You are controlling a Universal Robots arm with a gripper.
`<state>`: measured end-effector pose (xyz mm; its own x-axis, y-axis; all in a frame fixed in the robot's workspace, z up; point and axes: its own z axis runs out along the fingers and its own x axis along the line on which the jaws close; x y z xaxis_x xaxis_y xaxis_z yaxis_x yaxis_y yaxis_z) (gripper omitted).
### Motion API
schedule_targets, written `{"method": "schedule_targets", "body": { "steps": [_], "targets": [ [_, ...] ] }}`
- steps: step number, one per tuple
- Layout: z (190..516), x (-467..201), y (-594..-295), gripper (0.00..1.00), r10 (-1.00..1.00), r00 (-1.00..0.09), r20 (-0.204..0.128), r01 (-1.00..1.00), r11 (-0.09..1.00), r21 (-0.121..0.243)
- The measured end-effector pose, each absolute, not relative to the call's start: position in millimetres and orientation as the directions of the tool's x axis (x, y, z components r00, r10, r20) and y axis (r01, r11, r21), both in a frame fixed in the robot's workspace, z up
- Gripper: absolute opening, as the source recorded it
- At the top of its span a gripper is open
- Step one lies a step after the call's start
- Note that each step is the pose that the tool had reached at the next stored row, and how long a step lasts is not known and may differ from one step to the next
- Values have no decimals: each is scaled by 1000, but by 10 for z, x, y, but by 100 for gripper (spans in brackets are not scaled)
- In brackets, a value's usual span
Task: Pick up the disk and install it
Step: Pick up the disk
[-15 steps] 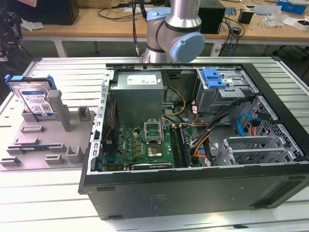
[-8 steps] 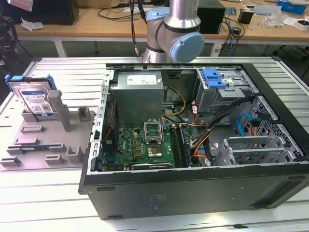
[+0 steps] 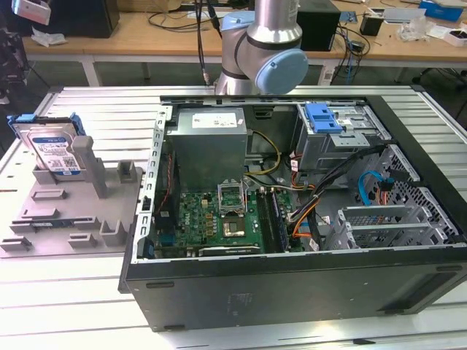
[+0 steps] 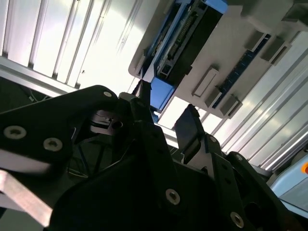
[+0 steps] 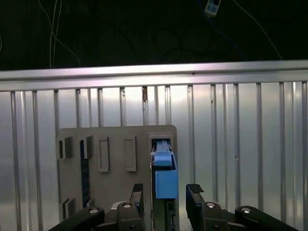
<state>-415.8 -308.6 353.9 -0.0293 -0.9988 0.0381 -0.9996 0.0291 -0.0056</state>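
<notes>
Disk [image 3: 52,149] stands on edge, leaning slightly, in a grey holder [image 3: 87,211] on the slatted metal table [image 3: 73,306], at nine o'clock from the open computer case [image 3: 292,288] in the exterior view. Its white-and-blue label faces the camera, with a blue frame round its edges. The arm [image 3: 266,51] rises beyond the case's far wall, at twelve o'clock. Inside the case lie a green motherboard [image 3: 219,219], a grey power supply [image 3: 211,135] at the board's twelve o'clock, and a blue-latched drive bay [image 3: 328,120] at its two o'clock.

In the first wrist view the gripper [image 5: 166,188] is part open and holds nothing. Its black fingers [image 5: 194,195] frame the disk [image 5: 166,175], whose blue edge lines up with the gap between them, and neither finger touches it. The second wrist view shows the released gripper [image 4: 163,106] with the disk [image 4: 190,33] and holder [image 4: 240,43] beyond its tips.
</notes>
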Motion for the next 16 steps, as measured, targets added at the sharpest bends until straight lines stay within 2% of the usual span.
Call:
{"method": "schedule_targets", "body": {
  "steps": [16],
  "targets": [
    [3370,-4128,-3053,48,-999,-29,38,-1000,29,-6]
  ]
}}
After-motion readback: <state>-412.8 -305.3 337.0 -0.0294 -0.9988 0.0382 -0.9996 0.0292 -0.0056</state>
